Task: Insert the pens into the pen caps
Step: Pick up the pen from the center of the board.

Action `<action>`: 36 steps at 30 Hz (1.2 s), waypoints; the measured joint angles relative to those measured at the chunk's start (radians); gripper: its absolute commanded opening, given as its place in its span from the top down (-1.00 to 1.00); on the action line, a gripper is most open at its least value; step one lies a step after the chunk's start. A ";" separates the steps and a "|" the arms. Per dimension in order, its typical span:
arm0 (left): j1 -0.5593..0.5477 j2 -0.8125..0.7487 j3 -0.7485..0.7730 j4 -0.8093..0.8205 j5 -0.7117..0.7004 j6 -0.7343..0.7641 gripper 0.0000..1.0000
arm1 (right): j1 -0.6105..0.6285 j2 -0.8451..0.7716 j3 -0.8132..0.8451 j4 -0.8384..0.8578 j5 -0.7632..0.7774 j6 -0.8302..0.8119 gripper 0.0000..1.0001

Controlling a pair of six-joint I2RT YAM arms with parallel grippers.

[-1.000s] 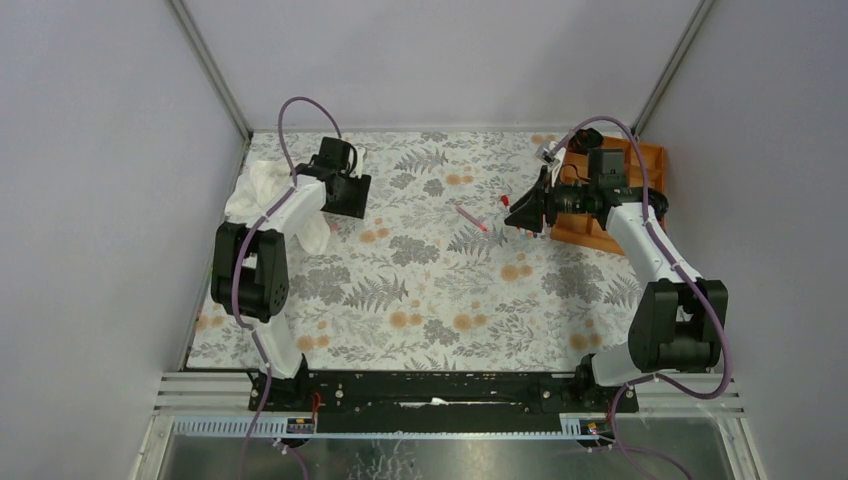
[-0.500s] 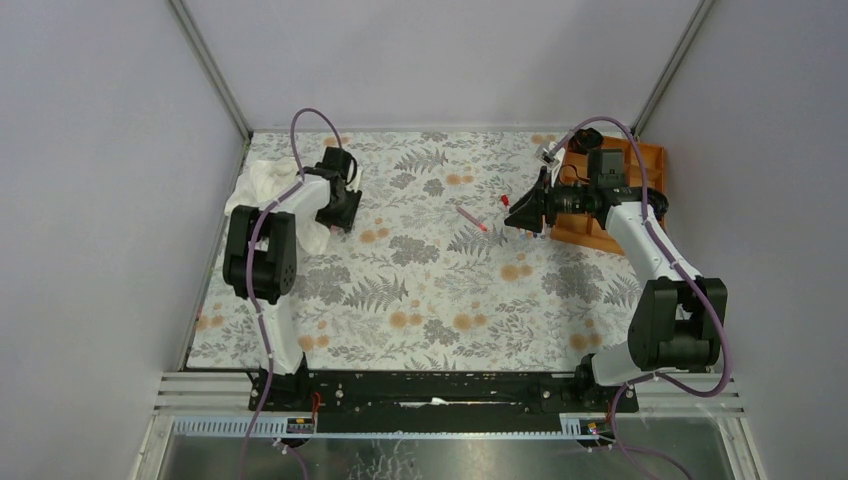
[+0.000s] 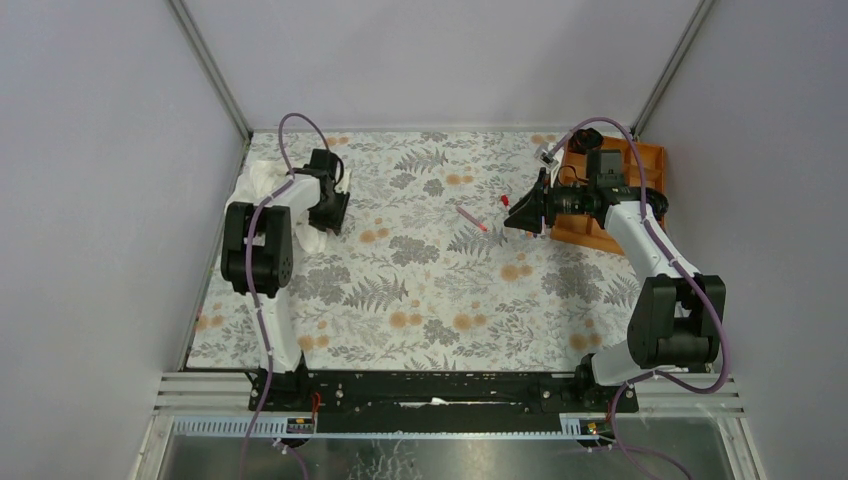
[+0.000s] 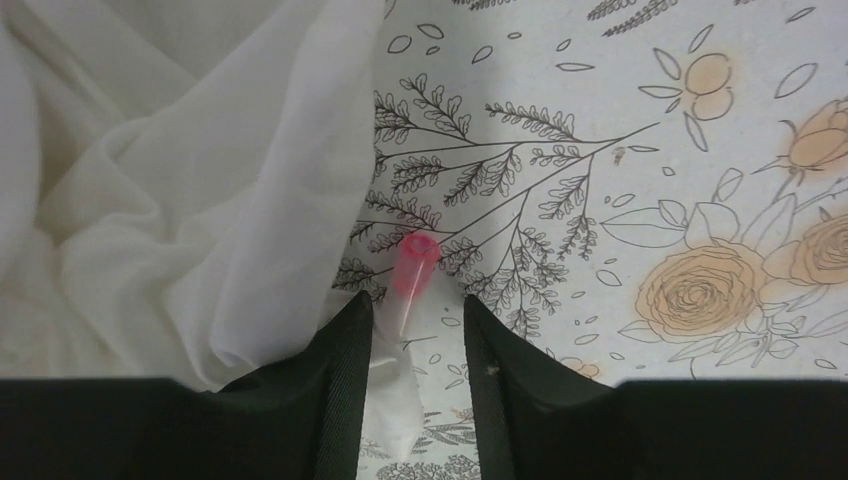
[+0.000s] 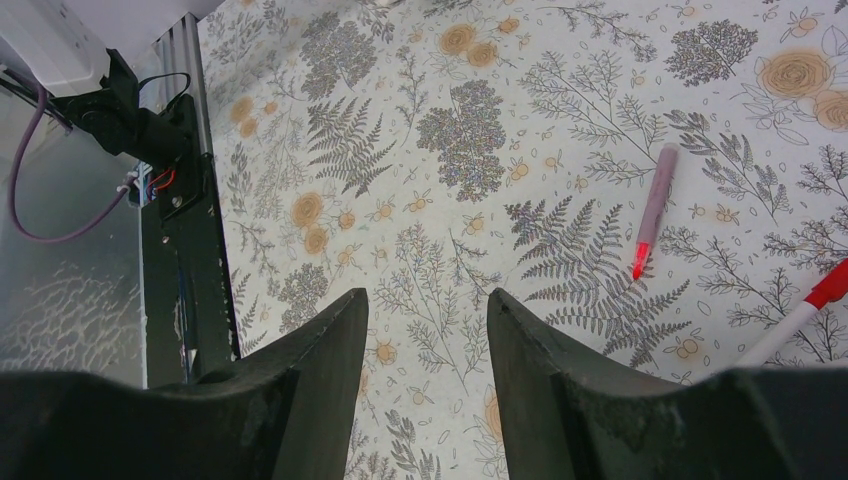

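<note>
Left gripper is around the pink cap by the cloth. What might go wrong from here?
The white cloth lies right beside one finger of the left gripper, so closing may pinch fabric along with the pink cap. The cap lies tilted between the open fingers and might twist or skid out instead of seating squarely.

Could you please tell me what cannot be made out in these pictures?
Left wrist: whether the pink piece is pen or cap; its lower end is hidden between the left gripper's fingers.
Right wrist: the red-and-white pen, cut off by the frame edge.
Top: the orange tray's contents, hidden by the right arm.
</note>
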 measured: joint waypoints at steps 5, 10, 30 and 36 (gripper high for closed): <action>0.020 0.023 0.010 0.001 0.040 0.003 0.13 | 0.000 0.000 0.000 -0.008 0.000 -0.004 -0.08; 0.026 0.031 0.019 0.000 0.074 -0.003 0.72 | 0.000 0.000 0.003 -0.022 -0.001 -0.011 -0.08; -0.575 -0.030 -0.066 0.010 0.172 0.220 0.69 | 0.000 0.010 0.029 -0.124 -0.047 -0.129 -0.08; -0.608 -0.008 -0.039 0.009 0.167 0.280 0.53 | 0.000 0.010 0.032 -0.178 -0.064 -0.228 -0.09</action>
